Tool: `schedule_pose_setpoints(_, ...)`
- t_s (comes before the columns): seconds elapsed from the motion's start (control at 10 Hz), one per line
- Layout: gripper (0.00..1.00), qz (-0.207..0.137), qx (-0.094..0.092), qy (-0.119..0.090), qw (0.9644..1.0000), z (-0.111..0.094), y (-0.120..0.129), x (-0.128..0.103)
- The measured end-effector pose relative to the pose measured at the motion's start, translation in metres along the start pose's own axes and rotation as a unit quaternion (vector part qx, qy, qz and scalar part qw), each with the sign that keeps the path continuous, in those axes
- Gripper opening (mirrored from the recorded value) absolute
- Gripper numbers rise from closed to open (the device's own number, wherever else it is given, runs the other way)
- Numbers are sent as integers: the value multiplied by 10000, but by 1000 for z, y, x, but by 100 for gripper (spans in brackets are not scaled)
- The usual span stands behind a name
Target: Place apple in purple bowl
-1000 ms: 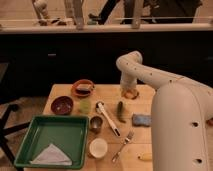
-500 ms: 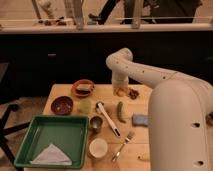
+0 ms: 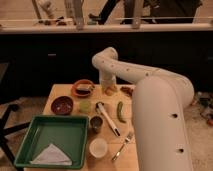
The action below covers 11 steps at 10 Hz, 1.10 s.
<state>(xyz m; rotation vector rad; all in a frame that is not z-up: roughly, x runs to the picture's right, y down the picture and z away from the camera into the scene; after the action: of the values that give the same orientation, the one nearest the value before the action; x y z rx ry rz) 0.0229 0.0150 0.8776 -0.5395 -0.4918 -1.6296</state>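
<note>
The fingers (image 3: 109, 90), small and orange-yellow, are at the tip of my gripper (image 3: 108, 88), just above the table's far middle. The gripper hangs straight down from the white arm (image 3: 125, 70) and is shut. The purple bowl (image 3: 62, 105), dark maroon and shallow, sits on the left part of the table, left of and nearer than the gripper. It looks empty.
An orange-rimmed bowl (image 3: 82, 88) lies between gripper and purple bowl. A dark red lumpy cluster (image 3: 126, 91) is right of the gripper. A green tray (image 3: 30, 131), metal cup (image 3: 95, 123), white cup (image 3: 98, 147), white-handled utensil (image 3: 107, 118), green vegetable (image 3: 120, 111) and fork (image 3: 122, 145) fill the front.
The arm has swung left along the table's far side. The gripper has moved left, away from the red lumpy cluster.
</note>
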Motion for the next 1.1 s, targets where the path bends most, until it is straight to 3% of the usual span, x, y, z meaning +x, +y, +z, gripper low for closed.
schedule_pose_setpoints(0.8, 0, -19, -3, 9, 10000, 1, 3, -1)
schedule_pose_setpoints(1.1, 0, -315, 199, 149, 9992, -6, -13, -5)
